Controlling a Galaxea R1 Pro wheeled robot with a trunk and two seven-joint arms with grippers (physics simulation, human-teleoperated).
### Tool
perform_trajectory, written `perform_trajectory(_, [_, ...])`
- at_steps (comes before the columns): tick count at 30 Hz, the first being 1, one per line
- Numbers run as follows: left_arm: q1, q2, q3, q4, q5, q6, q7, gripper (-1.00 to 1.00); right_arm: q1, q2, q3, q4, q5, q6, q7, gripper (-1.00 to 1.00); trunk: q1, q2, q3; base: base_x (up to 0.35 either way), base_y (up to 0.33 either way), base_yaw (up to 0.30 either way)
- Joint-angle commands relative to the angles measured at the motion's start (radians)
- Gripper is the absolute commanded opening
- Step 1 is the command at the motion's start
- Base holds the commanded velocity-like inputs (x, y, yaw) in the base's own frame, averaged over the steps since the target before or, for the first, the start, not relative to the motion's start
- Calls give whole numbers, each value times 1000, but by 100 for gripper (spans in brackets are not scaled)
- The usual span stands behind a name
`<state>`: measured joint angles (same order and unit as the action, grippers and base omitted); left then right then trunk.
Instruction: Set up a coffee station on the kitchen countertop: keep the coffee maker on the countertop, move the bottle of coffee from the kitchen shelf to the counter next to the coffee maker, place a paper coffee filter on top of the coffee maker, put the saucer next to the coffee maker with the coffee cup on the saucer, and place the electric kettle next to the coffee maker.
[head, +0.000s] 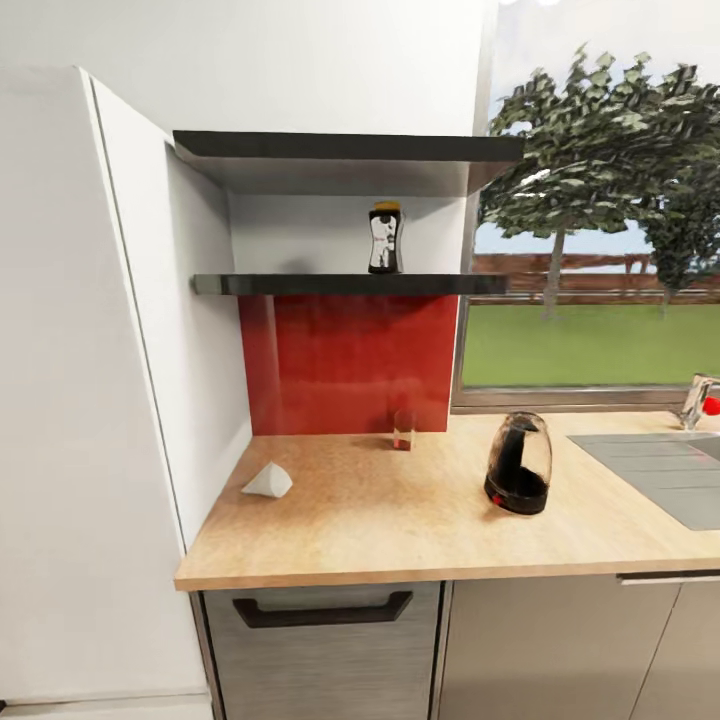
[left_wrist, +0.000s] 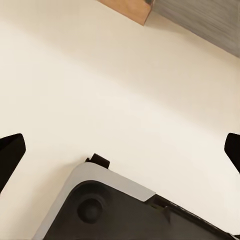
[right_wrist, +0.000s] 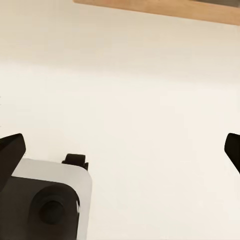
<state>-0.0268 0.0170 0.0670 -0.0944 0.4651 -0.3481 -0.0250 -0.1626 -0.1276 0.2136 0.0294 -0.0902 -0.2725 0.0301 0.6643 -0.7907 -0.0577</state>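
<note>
The kitchen corner stood before the robot: a pale floor below, a brushed-steel drawer front with a dark handle (head: 322, 608) nearest, and above it the long light beige wood-look kitchen countertop (head: 400, 535).

Both arms hung low, looking at the floor. The left gripper (left_wrist: 120, 150) had its dark fingertips wide apart at the picture's edges, with nothing between them but floor; the right gripper (right_wrist: 120, 147) was spread just as wide and equally empty.

On the worktop, the small pale grey-white paper coffee filter (head: 268, 481) lay on its side at the left, near the white wall panel. To the right, well apart from it, stood the electric kettle with its clear domed body and black base (head: 519, 464), close to the inset steel sink (head: 665, 470). Farther back, against the red backsplash (head: 350, 362), was a small clear glass with a reddish bottom (head: 403, 430).

Highest and farthest, the small dark bottle of coffee with a yellow cap and white label (head: 385, 238) stood upright on the thin dark grey kitchen shelf (head: 350, 284), roughly midway along it. It was far above and ahead of both grippers, its long axis vertical, so I judged a sideways grasp after a long raise would be needed. Neither arm looked clearly nearer.
</note>
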Motion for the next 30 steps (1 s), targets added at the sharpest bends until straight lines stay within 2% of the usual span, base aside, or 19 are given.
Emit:
perform_trajectory(1, [-1,0,7,1,-3,-4,-3,100,-2,0,7,3,-10,-6,4,100,0,-1,-2,26,7,0])
perform_trajectory(4, [-1,2,7,0,0,-5,-3,100,-2,7,8,3,-7,-1,3,100,0,-1,-2,12,3,0])
perform_trajectory(6, [-1,7,12,-1,7,-1,-11,100,-5,-1,-13,-107,-54,10,-61,100,0,-1,-2,0,0,0])
perform_trajectory(7, [-1,7,13,-1,8,0,-13,100,-7,-2,-27,-220,-105,17,-99,100,0,-1,-2,0,0,0])
perform_trajectory(8, [-1,7,16,-1,9,2,-14,100,-7,-1,-41,-479,-170,64,-175,100,0,-1,-2,0,0,0])
perform_trajectory(9, [-1,7,16,-1,9,3,-15,100,-7,0,-41,-517,-174,70,-186,100,0,-1,-2,0,0,0])
perform_trajectory(10, [-1,8,16,-1,10,4,-15,100,-8,1,-43,-595,-178,80,-214,100,0,-1,-2,0,0,0])
perform_trajectory(11, [-1,8,17,-1,10,5,-15,100,-8,2,-43,-634,-180,85,-231,100,0,-1,-2,0,0,0])
perform_trajectory(12, [-1,8,17,0,10,5,-15,100,-10,3,-43,-798,-173,127,-320,100,0,-1,-2,0,0,0])
perform_trajectory(13, [-1,8,17,0,10,5,-15,100,-12,3,-43,-837,-170,143,-340,100,0,-1,-2,0,0,0])
perform_trajectory(14, [-1,8,17,0,10,6,-15,100,-15,2,-43,-916,-162,184,-375,100,0,-1,-2,0,0,0])
perform_trajectory(18, [-1,6,17,0,9,5,-15,100,-30,2,-44,-1181,-118,371,-430,100,0,-1,-2,0,0,0])
perform_trajectory(20, [-1,5,17,0,9,5,-15,100,-73,7,-45,-1312,-74,498,-449,100,0,-1,-2,0,0,0])
perform_trajectory(23, [-1,5,18,0,9,5,-15,100,-130,19,-45,-1352,-54,570,-463,100,0,-1,-2,0,0,0])
perform_trajectory(26, [-1,4,18,0,10,5,-15,100,-225,39,-45,-1363,-44,647,-476,100,0,-1,-2,0,0,0])
perform_trajectory(28, [-1,3,19,1,11,4,-15,100,-296,68,-45,-1336,-28,692,-480,100,0,-1,-2,0,0,0])
perform_trajectory(30, [-1,2,19,1,12,4,-10,100,-356,97,-45,-1294,18,727,-483,100,0,-1,-2,0,0,0])
